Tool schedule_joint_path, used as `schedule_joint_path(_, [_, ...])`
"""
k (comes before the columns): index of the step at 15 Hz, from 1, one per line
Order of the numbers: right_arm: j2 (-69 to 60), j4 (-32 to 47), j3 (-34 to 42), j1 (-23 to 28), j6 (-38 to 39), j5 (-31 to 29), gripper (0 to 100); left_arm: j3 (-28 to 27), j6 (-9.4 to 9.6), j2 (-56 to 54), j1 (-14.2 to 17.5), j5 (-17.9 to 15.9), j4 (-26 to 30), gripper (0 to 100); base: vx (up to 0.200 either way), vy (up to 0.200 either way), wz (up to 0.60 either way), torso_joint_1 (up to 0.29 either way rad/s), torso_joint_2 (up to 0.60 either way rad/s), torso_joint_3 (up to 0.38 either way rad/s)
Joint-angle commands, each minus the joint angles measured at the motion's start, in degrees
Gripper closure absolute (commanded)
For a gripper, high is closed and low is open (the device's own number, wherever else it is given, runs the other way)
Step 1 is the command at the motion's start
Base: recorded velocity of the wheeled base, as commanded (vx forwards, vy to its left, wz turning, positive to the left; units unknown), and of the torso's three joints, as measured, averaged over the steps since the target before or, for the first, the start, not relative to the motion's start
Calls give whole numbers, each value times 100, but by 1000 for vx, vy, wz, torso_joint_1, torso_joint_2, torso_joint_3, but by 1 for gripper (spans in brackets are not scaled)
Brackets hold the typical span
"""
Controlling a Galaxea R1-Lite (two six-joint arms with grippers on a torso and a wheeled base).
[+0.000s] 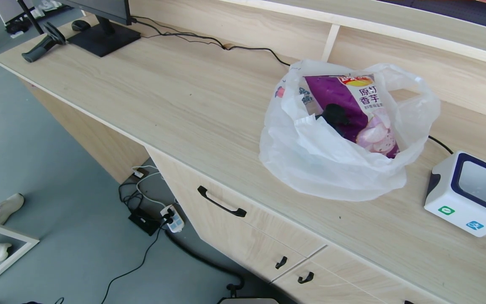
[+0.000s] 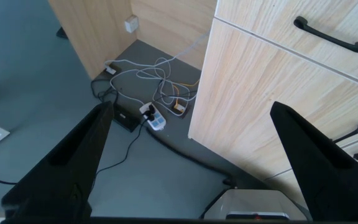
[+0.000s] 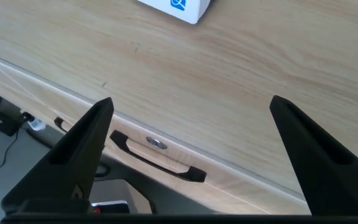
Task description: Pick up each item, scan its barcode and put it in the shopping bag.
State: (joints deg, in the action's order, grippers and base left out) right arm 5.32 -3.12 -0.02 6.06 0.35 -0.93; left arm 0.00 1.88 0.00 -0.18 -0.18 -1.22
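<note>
A translucent white shopping bag [image 1: 331, 169] stands on the wooden counter [image 1: 184, 101], right of centre. Inside it a purple chips packet [image 1: 352, 105] leans upright, with a small black item [image 1: 333, 116] in front of it. The white barcode scanner [image 1: 468, 192] with a dark blue window sits at the counter's right end; its corner [image 3: 179, 7] shows in the right wrist view. My left gripper [image 2: 191, 149] hangs open, low beside the cabinet over the floor. My right gripper [image 3: 191, 149] is open above the counter's front edge near the scanner, holding nothing.
A monitor base [image 1: 103, 38], a mouse [image 1: 80, 25] and a handheld scanner [image 1: 42, 42] sit at the counter's far left. Drawers with black handles [image 1: 222, 202] front the cabinet. Cables and a power strip [image 1: 173, 219] lie on the grey floor.
</note>
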Motion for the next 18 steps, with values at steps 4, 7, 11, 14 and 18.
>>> schedule_joint_path(4, [13,312,-6,-79,26,-13,0,0,-3,9,1,1,-1,0,0,0,0,0,0,0])
schedule_joint_path(7, [13,312,-6,-79,26,-13,0,0,-3,9,1,1,-1,0,0,0,0,0,0,0])
schedule_joint_path(11, [13,312,-6,-79,35,-13,0,0,-12,9,1,1,-1,0,0,0,0,0,0,0])
schedule_joint_path(14, [13,312,-6,-79,35,-13,0,0,-12,9,1,1,-1,0,0,0,0,0,0,0])
schedule_joint_path(18, [13,312,-6,-79,35,-13,0,0,-12,9,1,1,-1,0,0,0,0,0,0,0])
